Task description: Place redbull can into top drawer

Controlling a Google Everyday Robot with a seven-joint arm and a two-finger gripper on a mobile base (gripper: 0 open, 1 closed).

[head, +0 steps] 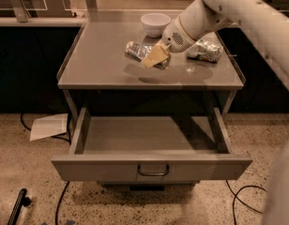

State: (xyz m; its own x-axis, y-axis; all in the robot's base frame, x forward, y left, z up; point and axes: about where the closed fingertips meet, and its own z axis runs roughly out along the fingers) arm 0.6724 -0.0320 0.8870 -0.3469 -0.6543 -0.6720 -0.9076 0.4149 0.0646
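Observation:
The redbull can (135,49), slim and silver, lies sideways in my gripper (155,56) over the middle of the grey tabletop (97,64). The tan fingers (153,56) are closed across the can's right half. A shadow on the table under the can shows that it hangs a little above the surface. The top drawer (151,167) is pulled open below the table's front edge. Its tray holds nothing and its dark pull handle (153,172) faces me.
A white bowl (155,23) stands at the back of the table. A crumpled silver-green foil bag (205,50) lies to the right of the gripper. My white arm (238,13) crosses the upper right. A sheet of paper (48,126) and cables lie on the floor.

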